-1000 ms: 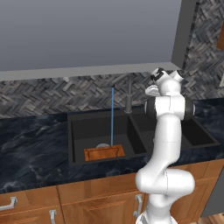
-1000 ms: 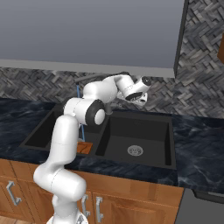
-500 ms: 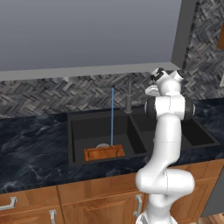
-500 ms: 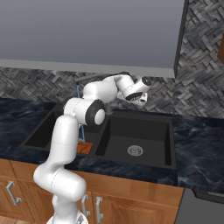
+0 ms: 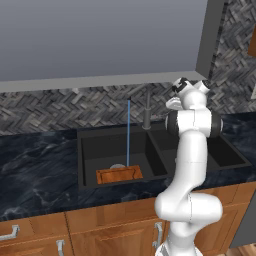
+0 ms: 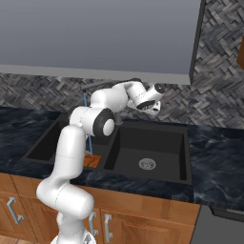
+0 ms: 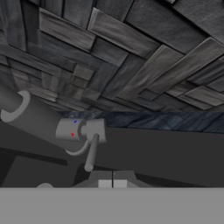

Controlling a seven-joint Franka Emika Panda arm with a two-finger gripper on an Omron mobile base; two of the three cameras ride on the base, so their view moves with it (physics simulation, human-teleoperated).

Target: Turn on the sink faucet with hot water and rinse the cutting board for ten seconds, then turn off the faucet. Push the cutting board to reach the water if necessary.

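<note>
The black double-basin sink [image 5: 87, 150] is set in the counter. A thin light-blue water stream [image 5: 128, 132] falls from the faucet spout into the left basin and lands at the back edge of the orange-brown cutting board [image 5: 119, 174] lying on the basin floor. The dark grey faucet [image 5: 147, 112] stands behind the divider. My gripper [image 6: 153, 107] hovers just right of the faucet stem, above the right basin [image 6: 162, 143]. In the hand view its fingertips [image 7: 105, 183] sit together, shut on nothing, just below the faucet's handle lever [image 7: 91, 153] on the stem [image 7: 39, 120].
Dark marbled countertop [image 5: 35, 165] runs on both sides of the sink. A herringbone tile backsplash [image 5: 60, 107] rises close behind the faucet, under a grey window recess [image 5: 100, 40]. Wooden cabinet fronts [image 5: 110, 230] lie below.
</note>
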